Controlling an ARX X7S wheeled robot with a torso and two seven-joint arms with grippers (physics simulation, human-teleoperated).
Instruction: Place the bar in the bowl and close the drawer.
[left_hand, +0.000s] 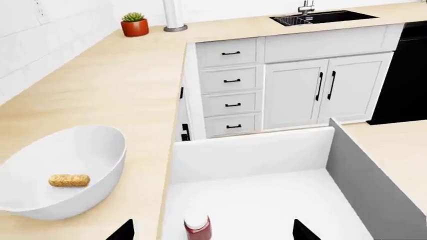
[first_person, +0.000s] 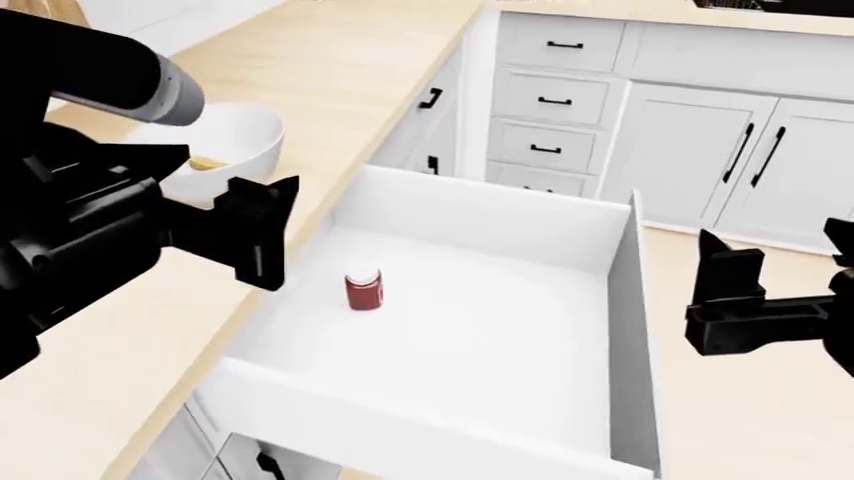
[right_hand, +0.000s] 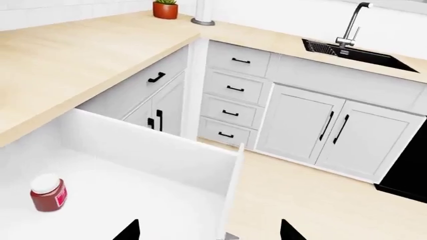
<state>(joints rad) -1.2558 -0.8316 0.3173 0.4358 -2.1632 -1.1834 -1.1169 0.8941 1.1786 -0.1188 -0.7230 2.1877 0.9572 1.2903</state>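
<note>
Grainy tan bar (left_hand: 69, 180) lies inside the smooth, deep white bowl (left_hand: 100, 170) on the pale wood counter (left_hand: 120, 90), at ten o'clock from the pulled-out white drawer (first_person: 454, 330). Red jar (first_person: 363, 290) stands within. Left gripper (left_hand: 213, 231) and right gripper (right_hand: 208, 231) gape, holding nothing.

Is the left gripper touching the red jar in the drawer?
Apart. In the head view the left gripper is open, and bare white drawer floor shows between it and the red jar.
</note>
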